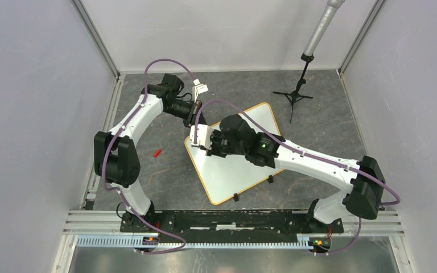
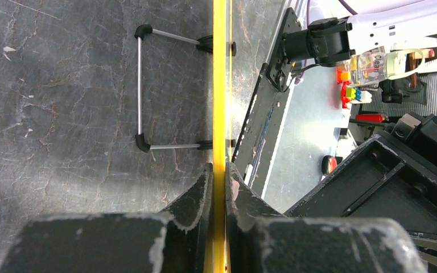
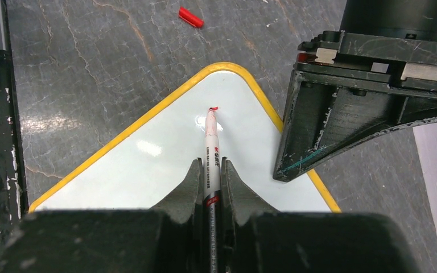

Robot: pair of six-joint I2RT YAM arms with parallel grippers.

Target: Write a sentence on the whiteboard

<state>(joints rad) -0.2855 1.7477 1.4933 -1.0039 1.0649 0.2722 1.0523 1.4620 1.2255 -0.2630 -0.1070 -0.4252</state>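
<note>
The whiteboard [image 1: 244, 168], white with a yellow rim, lies slanted on the grey table. My left gripper [image 1: 198, 120] is shut on its far left rim; in the left wrist view the jaws [image 2: 219, 170] clamp the yellow rim [image 2: 219, 85]. My right gripper [image 1: 198, 140] is shut on a white marker [image 3: 212, 151]. The marker's red tip [image 3: 211, 111] touches the board [image 3: 148, 170] near its rounded corner, beside a tiny red stroke. No words of the sentence show. One of the left gripper's fingers [image 3: 318, 131] stands at that corner.
A red marker cap [image 1: 157, 152] lies on the table left of the board, also in the right wrist view [image 3: 190, 17]. A black tripod with a grey pole [image 1: 301, 85] stands at the back right. Two black clips [image 1: 236, 197] sit on the board's near edge. A wire stand [image 2: 139, 91] hangs behind the board.
</note>
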